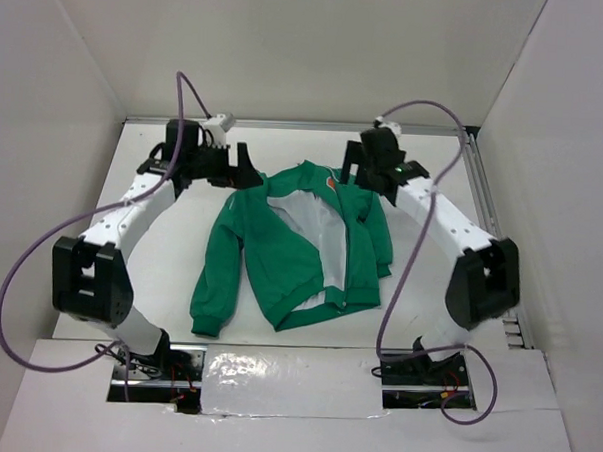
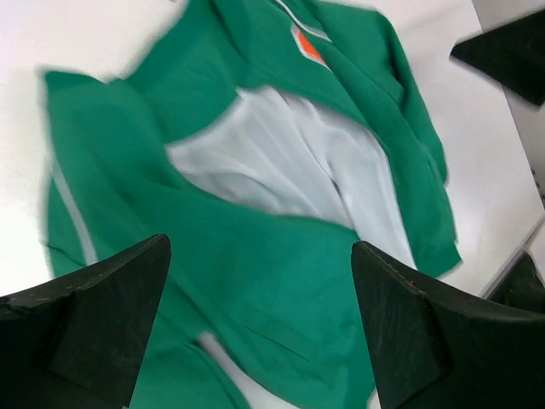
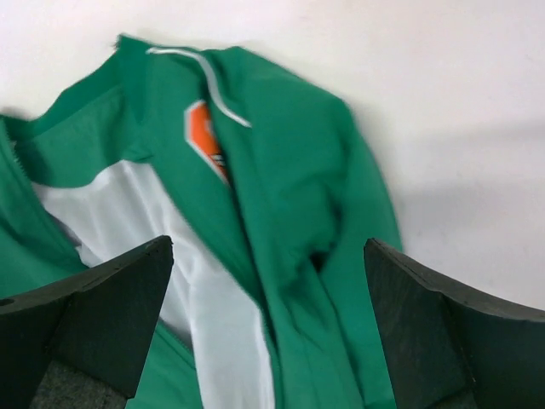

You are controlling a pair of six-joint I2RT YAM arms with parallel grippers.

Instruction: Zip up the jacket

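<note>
Overhead, two arms reach from their bases at the near edge of a white table (image 1: 169, 270), purple cables (image 1: 19, 274) looping beside them. Between the arms the jacket (image 1: 270, 255) lies flat on the table, unzipped, with its ribbed hem (image 1: 323, 305) nearest the bases and its collar toward the back wall. One sleeve (image 1: 214, 282) stretches down the robot's left side, while the other is folded close along the body on the right. The front panels are spread apart, baring the white lining (image 2: 289, 162), and an orange patch (image 3: 204, 136) sits on the right-hand panel just below thin white piping (image 3: 209, 81). Farther back, the left gripper (image 1: 246, 171) hangs at the jacket's left shoulder and the right gripper (image 1: 349, 170) beside the collar on the other side. Both wrist views show the fingers (image 3: 111, 307) spread wide with nothing between them, so each gripper is released and holds no fabric. Plain white walls close in the table behind and at either side.
</note>
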